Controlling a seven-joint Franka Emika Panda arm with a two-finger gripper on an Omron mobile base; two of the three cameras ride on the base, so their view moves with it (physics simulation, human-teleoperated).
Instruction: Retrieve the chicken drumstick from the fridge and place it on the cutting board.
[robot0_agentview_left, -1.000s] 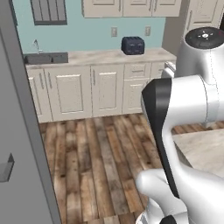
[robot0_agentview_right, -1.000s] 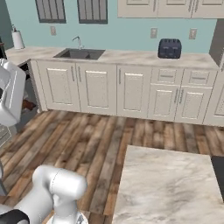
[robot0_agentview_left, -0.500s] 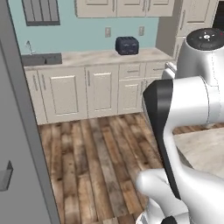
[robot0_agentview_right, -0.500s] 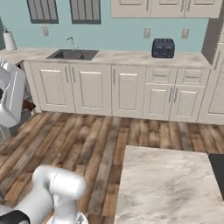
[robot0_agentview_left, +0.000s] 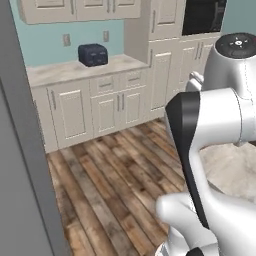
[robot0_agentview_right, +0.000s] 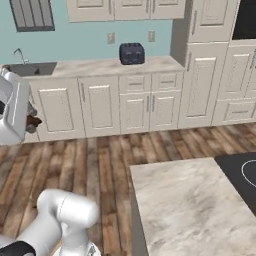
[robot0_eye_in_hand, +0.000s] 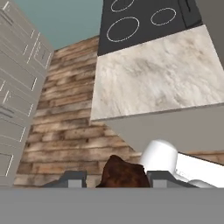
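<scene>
The small brown cooked chicken drumstick (robot0_eye_in_hand: 123, 174) is pinched at 6 o'clock in the claw (robot0_eye_in_hand: 118, 178), and could be dropped onto the wooden floor (robot0_eye_in_hand: 65, 127) if jolted before the marbled counter (robot0_eye_in_hand: 157, 76) is reached.

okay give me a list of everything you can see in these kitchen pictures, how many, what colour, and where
chicken drumstick: one, brown, between the gripper's finger tips in the hand view
toaster: one, dark blue, on the counter against the teal wall
sink: one, grey with a faucet, left end of that counter
cabinets: many, cream, under and above the counter
island counter: one, beige marble, near the base
cooktop: one, black with white rings, at the island's far end
floor: wooden planks, brown
gripper: one, dark tips, shut on the chicken drumstick
</scene>
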